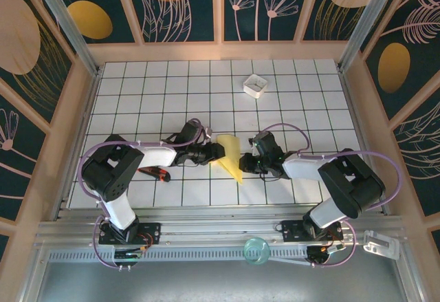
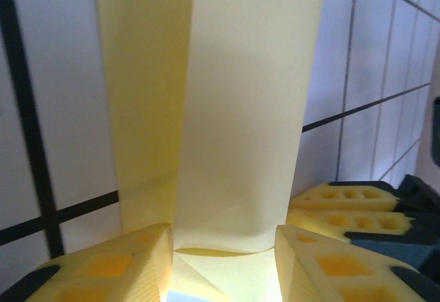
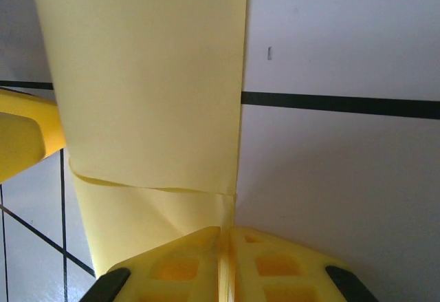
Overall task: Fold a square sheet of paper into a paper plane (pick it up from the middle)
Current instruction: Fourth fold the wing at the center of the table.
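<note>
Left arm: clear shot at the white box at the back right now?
Probably yes, once freed. Tiles between the left gripper and the white box look bare, but its open fingers straddle the paper that the right gripper pinches, so it must back off first.

Left gripper point(image 1: 218, 152) and right gripper point(image 1: 247, 163) meet nearly tip to tip. The folded yellow paper point(image 1: 231, 156) fills the gap between them, so neither has a straight path forward.

Left wrist view: the right gripper's fingers point(image 2: 344, 202) sit just beside one of the left gripper's pads, leaving no room on that side. Bare tiles lie on the other side.

Right wrist view: a left finger point(image 3: 20, 137) crowds in on one side of the right gripper. The other side is bare tile (one grid line crosses it).

Behind the left gripper, beside its arm, a red-and-black tool point(image 1: 155, 173) lies on the table point(image 1: 137, 89).

Beyond both grippers the grid is bare up to the white box point(image 1: 255, 85), well apart.
</note>
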{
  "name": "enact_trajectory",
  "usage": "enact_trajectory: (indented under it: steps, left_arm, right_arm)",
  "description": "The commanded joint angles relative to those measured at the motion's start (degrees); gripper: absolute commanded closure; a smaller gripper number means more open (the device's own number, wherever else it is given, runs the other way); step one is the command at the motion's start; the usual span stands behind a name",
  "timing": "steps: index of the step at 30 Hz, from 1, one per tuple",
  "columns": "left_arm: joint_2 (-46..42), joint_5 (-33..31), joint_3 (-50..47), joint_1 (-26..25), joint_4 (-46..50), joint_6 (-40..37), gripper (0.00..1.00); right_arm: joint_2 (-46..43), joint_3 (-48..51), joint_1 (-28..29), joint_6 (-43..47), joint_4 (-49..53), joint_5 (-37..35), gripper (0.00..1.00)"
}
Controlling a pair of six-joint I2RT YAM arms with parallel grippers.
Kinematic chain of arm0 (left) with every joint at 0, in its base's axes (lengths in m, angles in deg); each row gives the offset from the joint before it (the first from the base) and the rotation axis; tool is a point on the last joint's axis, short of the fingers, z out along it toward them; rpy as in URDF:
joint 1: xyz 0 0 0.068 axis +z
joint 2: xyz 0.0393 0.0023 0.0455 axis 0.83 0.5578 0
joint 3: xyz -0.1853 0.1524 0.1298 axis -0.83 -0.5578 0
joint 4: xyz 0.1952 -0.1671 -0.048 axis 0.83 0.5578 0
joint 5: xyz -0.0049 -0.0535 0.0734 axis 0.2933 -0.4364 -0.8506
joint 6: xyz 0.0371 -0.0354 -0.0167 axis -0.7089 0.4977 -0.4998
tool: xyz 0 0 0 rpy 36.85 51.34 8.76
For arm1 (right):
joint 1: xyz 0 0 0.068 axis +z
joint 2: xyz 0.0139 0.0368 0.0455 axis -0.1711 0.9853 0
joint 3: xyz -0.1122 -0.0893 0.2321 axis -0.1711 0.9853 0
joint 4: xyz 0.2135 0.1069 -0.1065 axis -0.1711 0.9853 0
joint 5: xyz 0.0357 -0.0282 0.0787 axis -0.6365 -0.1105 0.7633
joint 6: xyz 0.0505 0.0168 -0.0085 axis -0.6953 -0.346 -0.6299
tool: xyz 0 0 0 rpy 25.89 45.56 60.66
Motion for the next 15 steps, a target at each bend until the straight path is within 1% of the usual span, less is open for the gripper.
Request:
enact_trajectory:
  steps: [1, 6, 15]
  left_arm:
    - [-0.5, 3.3, -1.4, 0.0, -5.0, 2.7, 0.56]
    - [-1.2, 4.1, -2.8, 0.1, -8.5, 3.8, 0.56]
    - [-2.1, 6.4, -8.3, 0.7, -23.1, 11.5, 0.55]
  right_arm:
    - [2.3, 0.9, 0.3, 0.6, -0.5, -1.1, 0.88]
    - [2.4, 0.9, 0.3, 0.7, -0.8, -1.0, 0.88]
    - [2.4, 1.3, 0.3, 0.5, -1.1, -1.1, 0.88]
